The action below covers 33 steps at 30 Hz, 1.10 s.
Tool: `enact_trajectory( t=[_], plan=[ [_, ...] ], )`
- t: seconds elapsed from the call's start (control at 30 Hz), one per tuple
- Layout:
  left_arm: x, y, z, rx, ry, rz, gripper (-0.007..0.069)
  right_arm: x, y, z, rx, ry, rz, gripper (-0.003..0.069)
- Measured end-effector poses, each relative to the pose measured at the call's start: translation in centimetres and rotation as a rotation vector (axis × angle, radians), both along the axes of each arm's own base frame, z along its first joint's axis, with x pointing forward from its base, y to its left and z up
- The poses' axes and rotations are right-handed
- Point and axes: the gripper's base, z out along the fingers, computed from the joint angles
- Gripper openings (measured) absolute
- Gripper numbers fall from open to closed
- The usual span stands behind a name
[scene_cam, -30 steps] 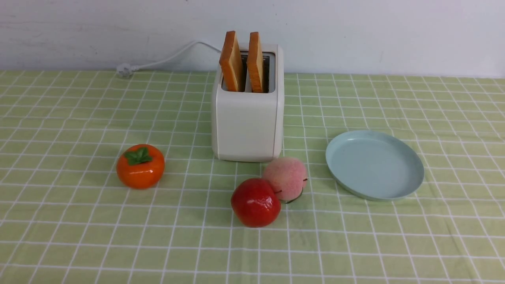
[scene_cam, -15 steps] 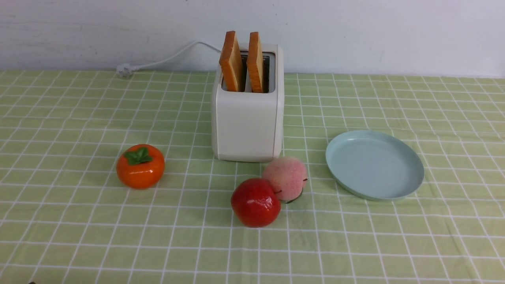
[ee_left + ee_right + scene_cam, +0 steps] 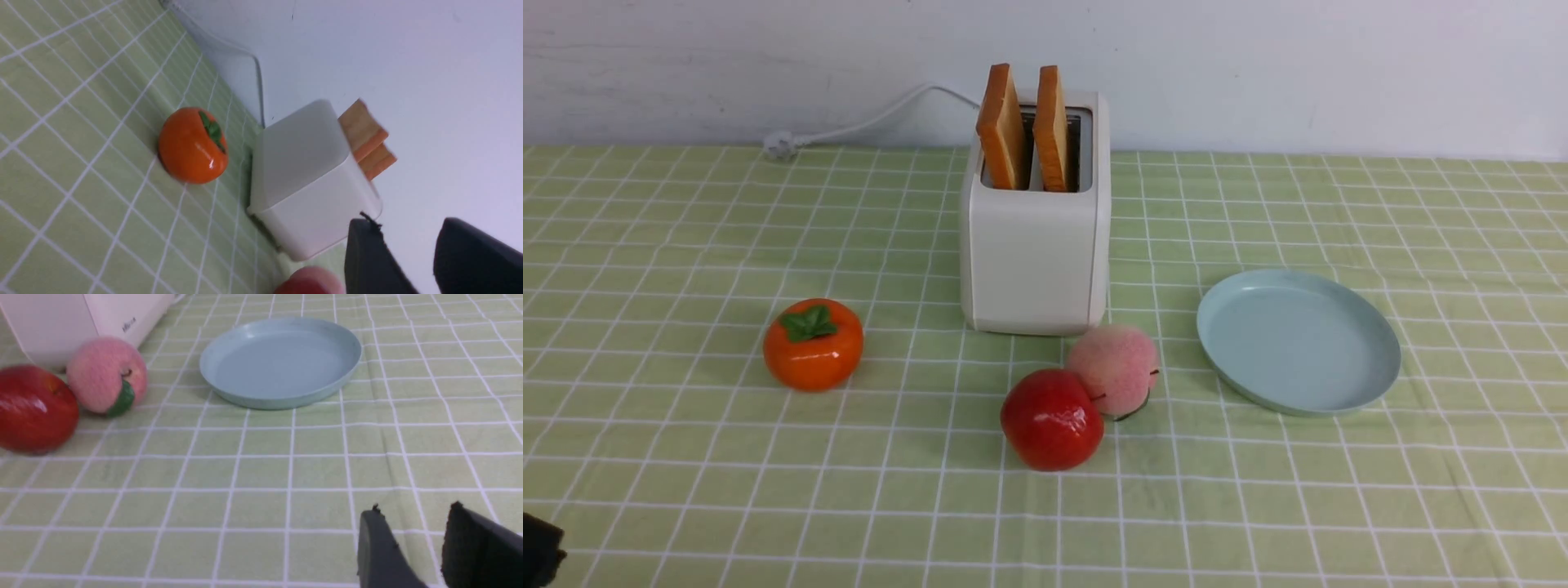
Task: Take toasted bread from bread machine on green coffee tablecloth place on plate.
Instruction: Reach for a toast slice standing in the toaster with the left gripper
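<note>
Two toast slices, left point(image 3: 1003, 126) and right point(image 3: 1051, 126), stand upright in the toaster point(image 3: 1033, 261), one per slot, top halves sticking out. The left one leans a bit. The toaster sits mid-cloth point(image 3: 686, 457), and the plate point(image 3: 1298, 339) is bare on the cloth to its right, near but not touching.

Handling, judged: the toast looks light, stiff and dry, so not slippery, but the crust could crumble if squeezed hard. Best hold is the exposed upper part, pinched across the two flat faces, then a straight pull up out of the slot. The gap between the slices is narrow, so one finger has to slip in there.

Left gripper point(image 3: 412, 265): jaws parted, nothing between them, high above the cloth, short of the toaster and to its left. Right gripper point(image 3: 421, 555): jaws parted too, empty, over bare cloth short of the plate.

Counts:
- toast: 2
- toaster: 1
- plate: 1
- fruit: 3 – one persimmon point(image 3: 813, 343), one apple point(image 3: 1052, 419), one peach point(image 3: 1112, 369), with apple and peach touching
- cord point(image 3: 874, 122): 1
</note>
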Motion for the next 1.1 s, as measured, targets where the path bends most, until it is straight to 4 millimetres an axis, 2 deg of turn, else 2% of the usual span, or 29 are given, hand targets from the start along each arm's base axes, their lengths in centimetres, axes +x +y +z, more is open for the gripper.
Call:
enact_trajectory(
  t=[0.07, 0.17, 0.3, 0.33, 0.37, 0.43, 0.53, 0.57, 0.63, 0.73, 0.83, 0.87, 1.07, 1.1],
  plan=[
    [0.0, 0.1, 0.2, -0.026, -0.014, 0.015, 0.0236, 0.1, 0.1, 0.4, 0.092, -0.031, -0.009, 0.0241],
    [-0.2, -0.1, 1.3, 0.047, -0.034, -0.011, 0.0199, 0.1, 0.2, 0.9, 0.213, -0.070, -0.022, 0.0241],
    [-1.1, -0.8, 4.8, 0.306, -0.108, -0.065, 0.0009, 0.2, 0.1, 1.6, 0.431, -0.125, -0.052, 0.0233],
    [-1.1, -0.8, 5.4, 0.359, -0.115, -0.065, -0.0014, 0.2, 0.0, 1.7, 0.453, -0.135, -0.059, 0.0230],
    [-1.1, -0.8, 5.5, 0.373, -0.116, -0.065, -0.0013, 0.2, 0.0, 1.8, 0.458, -0.138, -0.060, 0.0229],
    [-0.5, -0.8, 7.0, 0.505, -0.115, -0.052, -0.0013, 0.2, 0.1, 2.0, 0.482, -0.141, -0.057, 0.0202],
    [0.7, -0.7, 8.4, 0.609, -0.092, -0.032, -0.0013, -0.1, 0.5, 3.7, 0.429, -0.141, -0.001, 0.0150],
    [1.7, -0.6, 9.3, 0.650, -0.072, -0.026, -0.0013, -0.2, 0.8, 4.9, 0.374, -0.126, 0.040, 0.0118],
    [2.3, -0.6, 10.1, 0.668, -0.066, -0.022, -0.0013, -0.2, 1.0, 6.1, 0.316, -0.121, 0.071, 0.0088],
    [4.9, -0.7, 11.7, 0.721, -0.010, -0.036, -0.0013, 0.1, 1.7, 9.1, 0.148, -0.084, 0.172, 0.0026],
    [6.4, -0.8, 12.9, 0.743, 0.008, -0.044, -0.0013, 0.3, 2.1, 11.0, 0.045, -0.080, 0.230, 0.0006],
    [7.7, -0.9, 13.8, 0.738, 0.024, -0.053, -0.0013, 0.6, 2.3, 11.9, -0.012, -0.062, 0.267, 0.0003],
    [11.9, -1.8, 14.3, 0.666, 0.117, -0.142, -0.0013, 1.3, 2.5, 12.9, -0.081, -0.051, 0.301, 0.0003],
    [11.9, -1.8, 14.3, 0.667, 0.113, -0.145, -0.0013, 1.3, 2.5, 12.9, -0.082, -0.052, 0.301, 0.0003]
  ],
)
